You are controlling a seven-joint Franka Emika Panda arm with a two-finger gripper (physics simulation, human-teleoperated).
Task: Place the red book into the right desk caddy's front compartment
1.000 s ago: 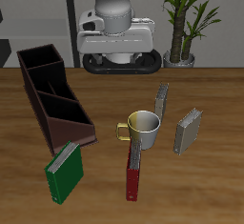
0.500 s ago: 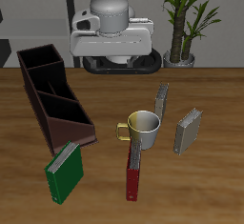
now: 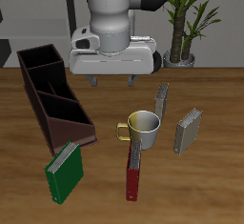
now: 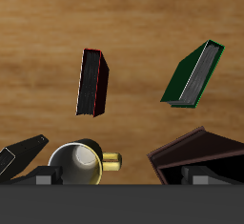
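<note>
The red book (image 3: 133,170) stands on its edge near the table's front edge, just in front of the mug (image 3: 143,126) and clearly apart from it. The green book (image 3: 65,172) stands nearby along the same front edge, beside the near end of the caddy (image 3: 54,98), which runs from the table's back toward the front. Two grey notebooks (image 3: 187,131) stand beside and behind the mug.

The gripper (image 3: 112,79) hangs high over the back half of the table, well apart from everything. Its fingers (image 3: 92,79) are spread and hold nothing.

From the wrist view the red book (image 4: 91,82) looks thin, stiff and hard-covered, probably light. A rigid cover will not bend in the grasp, but smooth boards may slip, and a tall thin book on edge tips easily. The best hold seems to be across its thickness at the top edge, near the middle of its length, away from the mug (image 4: 80,164), so it hangs level and the fingers clear the handle.
</note>
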